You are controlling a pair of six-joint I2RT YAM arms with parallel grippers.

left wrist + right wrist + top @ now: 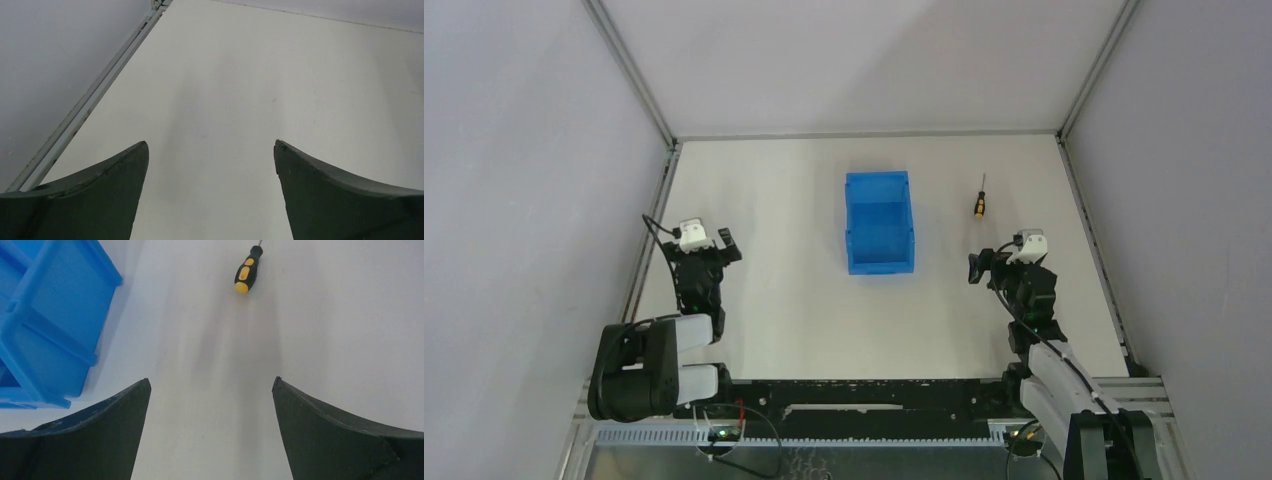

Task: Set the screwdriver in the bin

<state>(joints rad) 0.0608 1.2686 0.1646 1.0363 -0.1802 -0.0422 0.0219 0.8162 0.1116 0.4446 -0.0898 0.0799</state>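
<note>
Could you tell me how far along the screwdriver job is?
Nothing looks done: the screwdriver lies on the table, right of the bin, which looks empty. Nothing is in hand: the right pincer is open, short of it, and the left pincer is open too. Grasping, carrying and dropping remain.

The white tabletop (774, 300) carries the blue bin (879, 222) near its middle and the screwdriver (979, 198) lying flat well to the bin's right, shaft pointing toward the far edge.
</note>
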